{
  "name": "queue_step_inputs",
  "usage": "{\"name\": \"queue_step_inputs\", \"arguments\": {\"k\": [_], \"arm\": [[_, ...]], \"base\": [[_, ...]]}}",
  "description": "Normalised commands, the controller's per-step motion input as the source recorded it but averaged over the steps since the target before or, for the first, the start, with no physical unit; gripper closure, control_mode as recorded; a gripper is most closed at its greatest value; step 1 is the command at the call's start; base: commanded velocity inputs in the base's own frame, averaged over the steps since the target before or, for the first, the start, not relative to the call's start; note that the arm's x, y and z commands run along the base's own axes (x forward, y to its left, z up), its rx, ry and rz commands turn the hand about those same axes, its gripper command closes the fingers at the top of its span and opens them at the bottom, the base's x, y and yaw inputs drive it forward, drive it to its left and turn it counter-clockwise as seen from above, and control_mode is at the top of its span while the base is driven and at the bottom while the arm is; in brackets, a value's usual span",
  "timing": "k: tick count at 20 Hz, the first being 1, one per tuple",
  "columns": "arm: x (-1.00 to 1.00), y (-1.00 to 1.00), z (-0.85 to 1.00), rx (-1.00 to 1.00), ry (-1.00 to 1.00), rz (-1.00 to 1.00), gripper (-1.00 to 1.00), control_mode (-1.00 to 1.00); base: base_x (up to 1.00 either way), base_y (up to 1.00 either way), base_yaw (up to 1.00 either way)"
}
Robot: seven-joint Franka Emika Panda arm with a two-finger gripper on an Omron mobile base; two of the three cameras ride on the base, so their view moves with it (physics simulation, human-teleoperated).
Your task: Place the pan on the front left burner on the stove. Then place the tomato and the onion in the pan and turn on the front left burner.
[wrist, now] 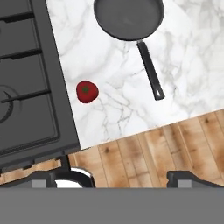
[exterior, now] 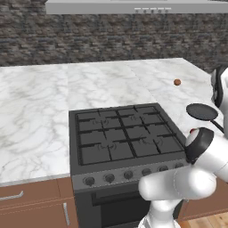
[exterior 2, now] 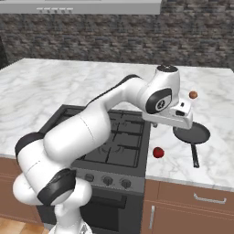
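The pan [wrist: 128, 18] sits on the bench [wrist: 188, 52] right of the stove [exterior: 120, 133], tomato [wrist: 86, 91] nearby. It looks rigid and fairly heavy; I'd grab the thin handle [wrist: 150, 69]. The end effector [wrist: 131, 179] hovers above, fingers spread, empty.

Arm bent right; gripper [wrist: 127, 178] wide open

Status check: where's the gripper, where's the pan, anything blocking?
Gripper open, empty, above the counter right of the stove. Pan on that counter, handle free. Tomato beside the stove edge, clear of the pan.
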Motion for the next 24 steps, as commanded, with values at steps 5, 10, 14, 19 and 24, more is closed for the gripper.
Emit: {"name": "queue_step_inputs", "arguments": {"k": [5, 10, 14, 19, 24], "arm": [[0.01, -0.28, -0.12, 0.00, 0.00, 0.00, -1.00, -1.00], [0.01, -0.26, -0.11, 0.00, 0.00, 0.00, -1.00, -1.00], [0.07, -0.22, -0.12, 0.00, 0.00, 0.00, -1.00, -1.00], [0.12, -0.21, -0.13, 0.00, 0.00, 0.00, -1.00, -1.00], [0.16, -0.16, -0.17, 0.00, 0.00, 0.00, -1.00, -1.00]], "base": [[0.00, 0.00, 0.00], [0.00, 0.00, 0.00], [0.00, 0.00, 0.00], [0.00, 0.00, 0.00], [0.00, 0.00, 0.00]]}}
